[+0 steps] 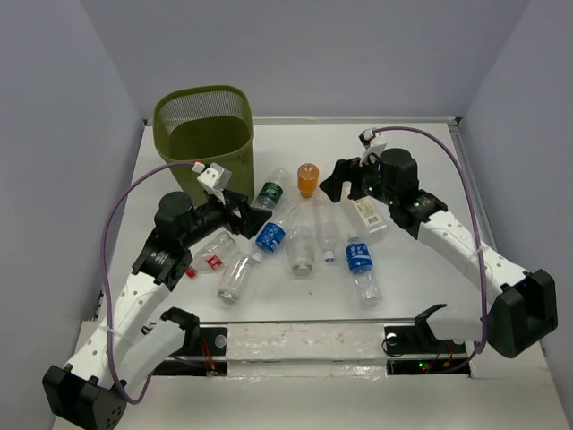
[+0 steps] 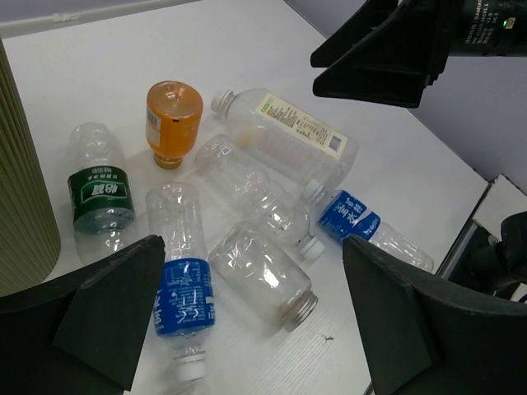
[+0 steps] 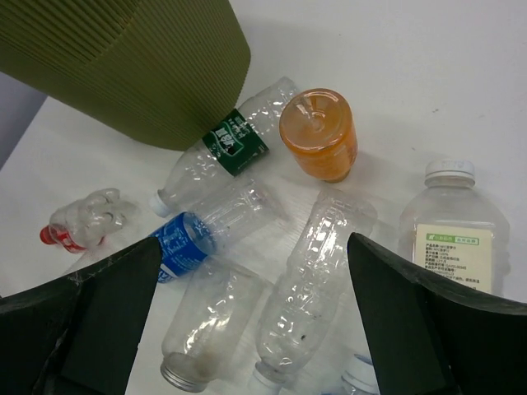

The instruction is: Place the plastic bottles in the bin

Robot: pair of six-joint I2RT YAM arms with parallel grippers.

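The orange bottle (image 1: 308, 179) stands on end.

The olive-green mesh bin (image 1: 224, 154) stood upright at the table's far left. The plastic bottles (image 1: 302, 248) lay scattered to its right and in front of it. An orange bottle (image 1: 308, 179) sat farthest back, with a green-labelled bottle (image 1: 269, 193) just beside the bin. A blue-labelled bottle (image 1: 270, 236) lay mid-cluster, another blue one (image 1: 359, 257) front right, a red-labelled bottle (image 1: 214, 260) at the left, and a white-labelled bottle (image 1: 366, 213) at the right — the rest were bare and clear.
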